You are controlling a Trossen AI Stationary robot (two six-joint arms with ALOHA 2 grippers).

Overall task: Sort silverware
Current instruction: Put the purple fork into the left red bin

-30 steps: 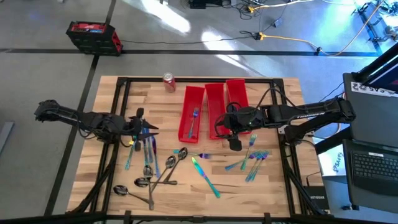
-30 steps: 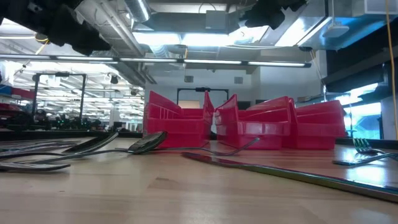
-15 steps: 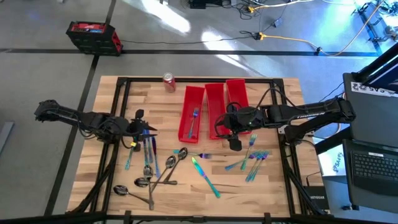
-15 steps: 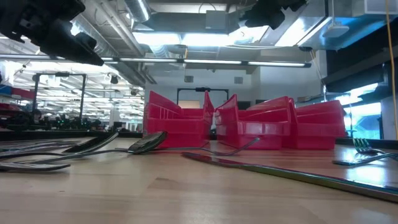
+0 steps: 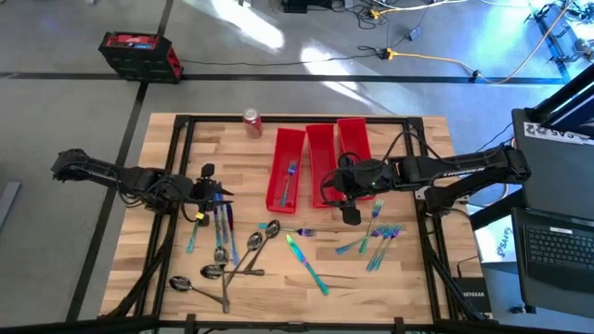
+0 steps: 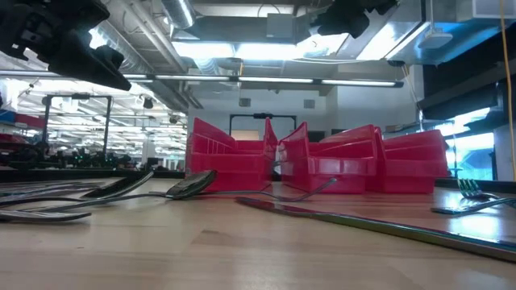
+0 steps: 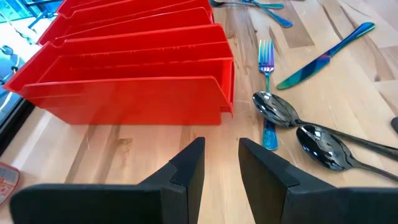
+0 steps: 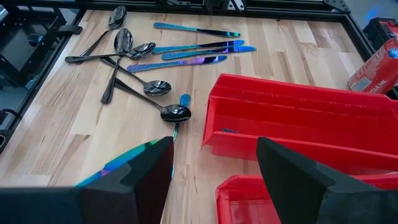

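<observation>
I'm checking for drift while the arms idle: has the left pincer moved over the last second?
Yes, slightly. In the high view the left pincer looks unchanged beside the red bins, but in the low view it has shifted down against the ceiling lights.

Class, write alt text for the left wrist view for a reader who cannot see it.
The left gripper, empty with fingers slightly apart, hovers over a wooden table facing a row of red bins. Beside the bins lie two dark spoons, an iridescent fork and an iridescent knife.

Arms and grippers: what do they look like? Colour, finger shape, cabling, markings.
Both arms are dark, jointed and slim. Left gripper and right gripper each have two matte black, flat wedge-shaped fingers. Black cables loop beside the right arm, which carries pale lettering too small to read.
</observation>
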